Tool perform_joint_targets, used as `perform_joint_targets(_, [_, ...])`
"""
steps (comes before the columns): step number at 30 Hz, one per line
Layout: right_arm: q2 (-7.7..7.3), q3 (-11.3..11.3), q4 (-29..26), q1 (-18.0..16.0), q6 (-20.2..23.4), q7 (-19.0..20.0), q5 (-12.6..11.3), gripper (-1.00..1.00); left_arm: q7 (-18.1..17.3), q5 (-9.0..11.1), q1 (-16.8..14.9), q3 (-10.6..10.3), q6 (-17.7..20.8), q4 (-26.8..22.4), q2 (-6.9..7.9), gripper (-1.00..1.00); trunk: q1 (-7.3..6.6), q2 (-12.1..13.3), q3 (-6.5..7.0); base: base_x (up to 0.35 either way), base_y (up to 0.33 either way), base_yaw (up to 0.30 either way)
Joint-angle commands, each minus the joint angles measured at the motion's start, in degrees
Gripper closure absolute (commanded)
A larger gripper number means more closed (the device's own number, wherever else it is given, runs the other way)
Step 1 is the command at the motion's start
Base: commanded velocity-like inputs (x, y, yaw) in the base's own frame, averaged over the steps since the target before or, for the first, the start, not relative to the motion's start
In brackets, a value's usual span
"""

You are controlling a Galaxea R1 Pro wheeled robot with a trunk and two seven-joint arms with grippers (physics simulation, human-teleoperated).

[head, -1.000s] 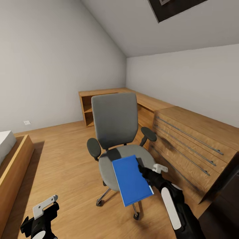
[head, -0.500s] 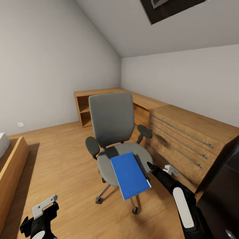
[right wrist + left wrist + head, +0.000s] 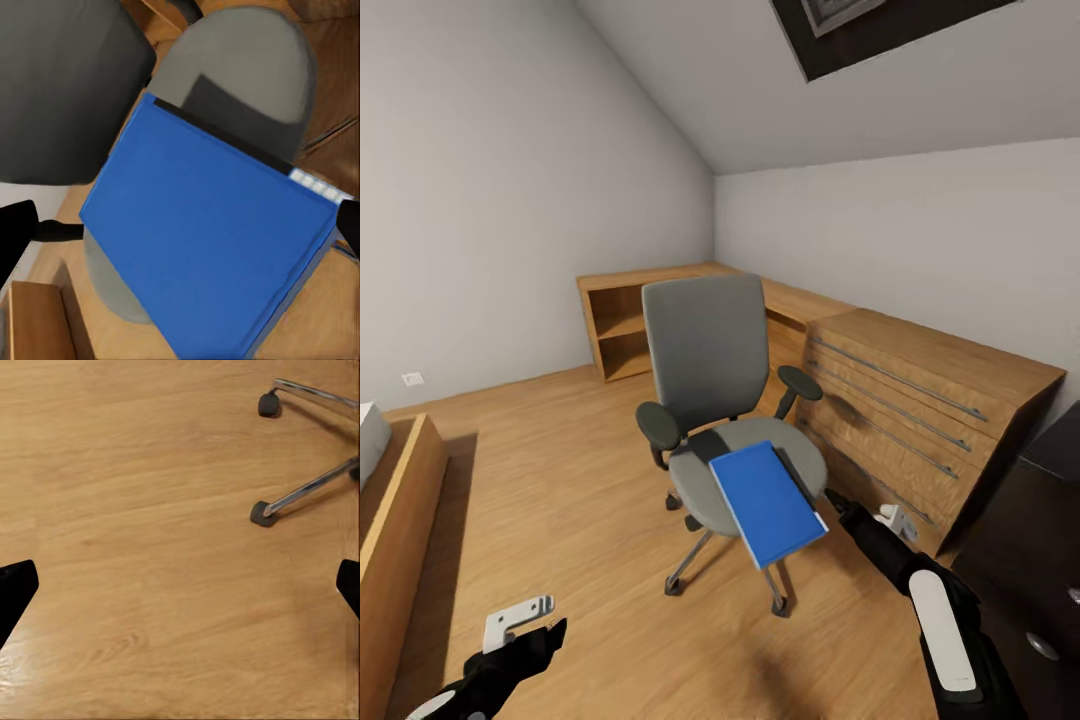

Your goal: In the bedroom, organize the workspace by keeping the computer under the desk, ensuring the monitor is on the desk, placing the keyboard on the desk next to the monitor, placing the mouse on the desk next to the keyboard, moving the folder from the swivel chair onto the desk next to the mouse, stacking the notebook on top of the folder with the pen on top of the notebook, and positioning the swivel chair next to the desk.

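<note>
The folder (image 3: 768, 503) is lying flat and bright blue on the grey seat of the swivel chair (image 3: 710, 375), jutting past the seat's front edge toward the robot. The right end effector (image 3: 838, 502) is reaching in at the folder's near right corner; in the head view its tips are a little clear of that edge, not touching the folder. In the right wrist view the folder (image 3: 206, 236) is spreading across the seat, with both dark fingertips (image 3: 15, 229) standing wide at the picture's sides. The left end effector (image 3: 525, 630) is hanging low over the wooden floor (image 3: 560, 520), fingers spread apart and holding nothing; its wrist view is looking down on the chair's chrome legs and casters (image 3: 262, 512). A dark glossy cabinet (image 3: 1030, 580) is being cut off at the right edge. The chair's base is partly hidden under the folder. No writing is readable.
</note>
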Motion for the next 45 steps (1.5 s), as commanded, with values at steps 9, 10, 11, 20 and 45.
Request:
perform_joint_targets(9, [-0.44, -0.53, 0.34, -0.05, 1.28, 0.10, -2.62, -1.00, -3.34, 1.34, 0.01, 0.29, 1.39, -0.16, 0.75, -1.00, 0.87, -1.63, -0.76, -0.020, 0.026, -0.263])
perform_joint_targets(10, [-0.58, -0.54, 0.46, -0.05, 1.41, 0.11, -3.19, -1.00, -3.43, 1.37, 0.01, 0.32, 1.39, -0.16, 0.73, -1.00, 1.09, -2.03, -0.95, -0.003, 0.004, -0.261])
perform_joint_targets(11, [-0.62, -0.54, 0.56, -0.03, 1.45, 0.11, -3.50, -1.00, -3.46, 1.37, 0.01, 0.31, 1.39, -0.16, 0.69, -1.00, 1.31, -2.43, -1.14, -0.003, 0.004, -0.237])
perform_joint_targets(20, [-0.80, -0.49, 3.42, -0.03, 1.36, 0.17, -5.05, -1.00, -3.54, 1.42, 0.01, 0.29, 1.30, -0.17, -0.02, -1.00, 3.28, -6.04, -2.80, -0.001, 0.001, -0.095])
perform_joint_targets(45, [-2.61, -0.53, 17.52, -0.05, -2.34, 25.72, -5.04, -1.00, -3.46, 1.41, 0.01, 0.31, 1.19, -0.17, -0.31, -1.00, 8.78, -16.07, -7.30, 0.000, 0.000, -0.002])
